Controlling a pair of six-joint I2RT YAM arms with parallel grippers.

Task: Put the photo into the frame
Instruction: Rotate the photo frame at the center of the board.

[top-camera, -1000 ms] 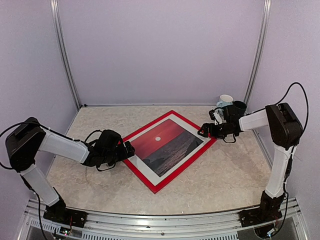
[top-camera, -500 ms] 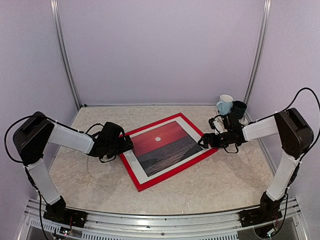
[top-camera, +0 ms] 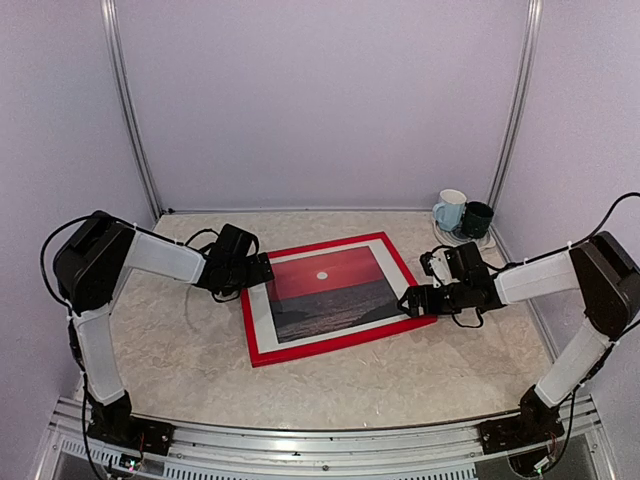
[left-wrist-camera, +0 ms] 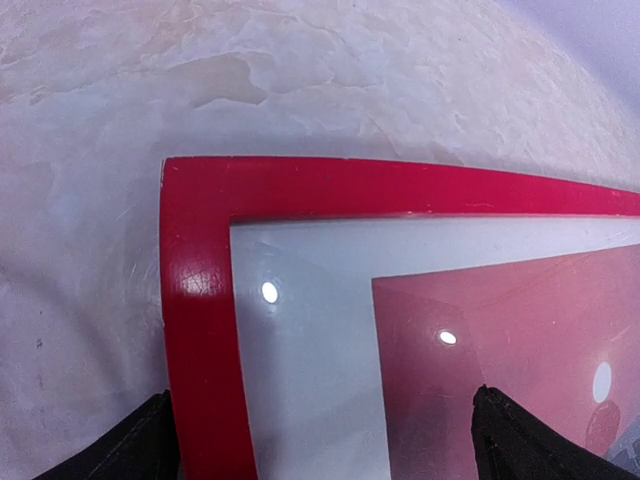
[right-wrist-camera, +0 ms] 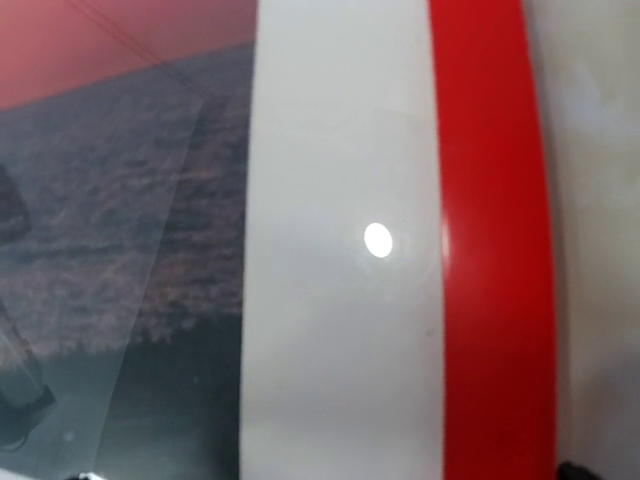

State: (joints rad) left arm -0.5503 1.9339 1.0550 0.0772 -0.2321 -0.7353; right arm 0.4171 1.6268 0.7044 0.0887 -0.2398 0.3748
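Top external view: the frame [top-camera: 345, 342] lies flat mid-desk, turned a bit so its left end sits nearer me. The photo [top-camera: 325, 290] is inside it, w/ a white mat [top-camera: 258, 320] all round betw. print and red rail. My L hand [top-camera: 262, 272] is at the frame's far-left corner and my R hand [top-camera: 412, 300] is at its right edge; both are low over it.

L wrist cam: my L hand is spread wide. One of its fingers [left-wrist-camera: 140, 450] is outside the red rail over the desk [top-camera: 180, 340], the other over the photo.

R wrist cam: red rail, mat and dark water fill the shot, close up, w/ light glare on the glazing. My R hand is also spread wide, only a sliver of fingertip showing at the bottom right.

A white mug [top-camera: 450, 210] and a dark mug [top-camera: 478, 218] stand touching in the far right corner, apart from the frame.
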